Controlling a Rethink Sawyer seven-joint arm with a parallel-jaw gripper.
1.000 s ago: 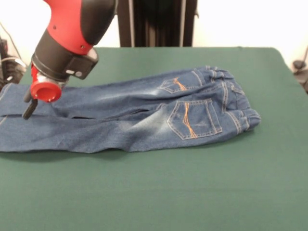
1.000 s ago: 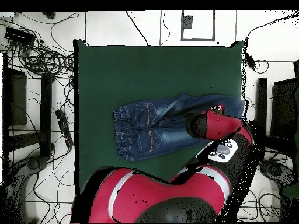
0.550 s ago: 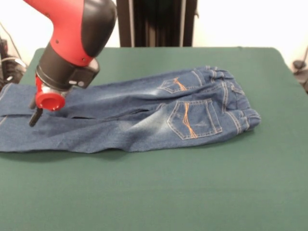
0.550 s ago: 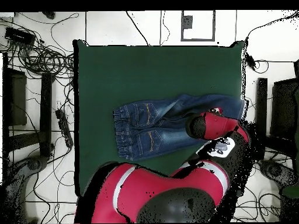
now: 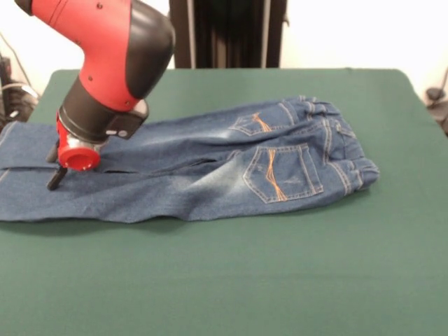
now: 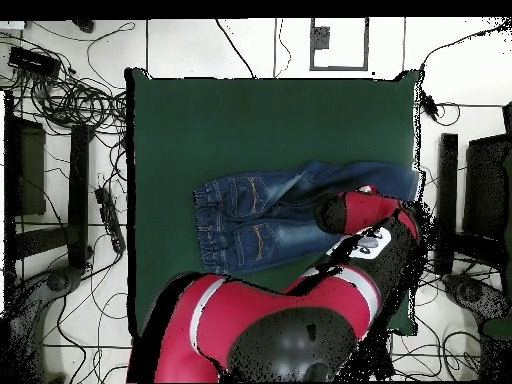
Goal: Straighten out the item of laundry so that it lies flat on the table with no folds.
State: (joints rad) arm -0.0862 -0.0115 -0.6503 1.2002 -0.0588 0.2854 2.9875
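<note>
Jeans (image 5: 210, 168) lie back-pockets up across your green table (image 5: 280, 280), legs side by side. Your gripper (image 5: 54, 168) sits low over the leg ends; whether it pinches cloth is unclear.

The small blue denim jeans (image 5: 210, 168) look like coarse woven cloth, faded whitish in patches, with orange stitching. The dark green table cover (image 5: 280, 280) is matt and felt-like. The red and black arm shell (image 5: 115, 42) is smooth, glossy plastic
</note>
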